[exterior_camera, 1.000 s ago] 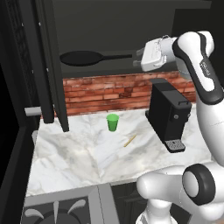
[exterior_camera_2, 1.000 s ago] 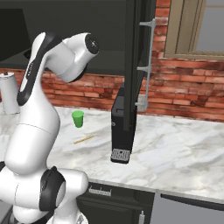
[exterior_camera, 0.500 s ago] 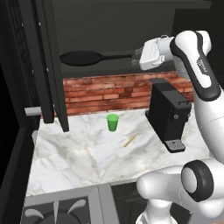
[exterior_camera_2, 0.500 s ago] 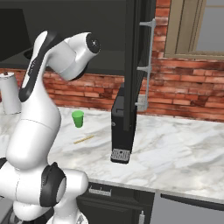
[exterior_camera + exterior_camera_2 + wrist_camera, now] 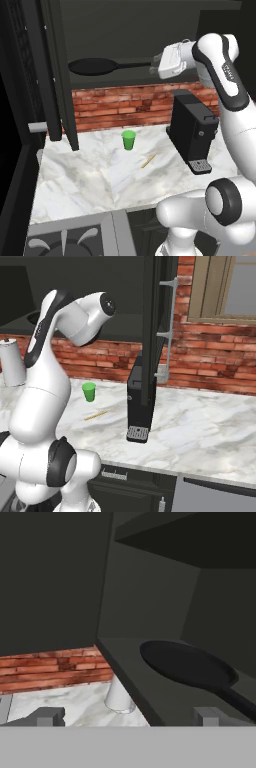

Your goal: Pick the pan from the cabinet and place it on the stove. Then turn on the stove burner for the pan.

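Risk first: pan (image 5: 92, 66) lies flat on the cabinet (image 5: 130, 30) shelf, body far left, thin handle running right toward the gripper (image 5: 127, 716). Jaws wide, holding nothing, just short of the handle end. If they close off-centre on that slim bar, I'd expect the pan to twist or droop coming out and clip the open door (image 5: 52, 75). Count: one pan, one green cup (image 5: 129, 140), one coffee machine (image 5: 192, 130), one small stick (image 5: 148, 160) on the surface (image 5: 90, 180). Stove (image 5: 65, 240) near left, untouched.
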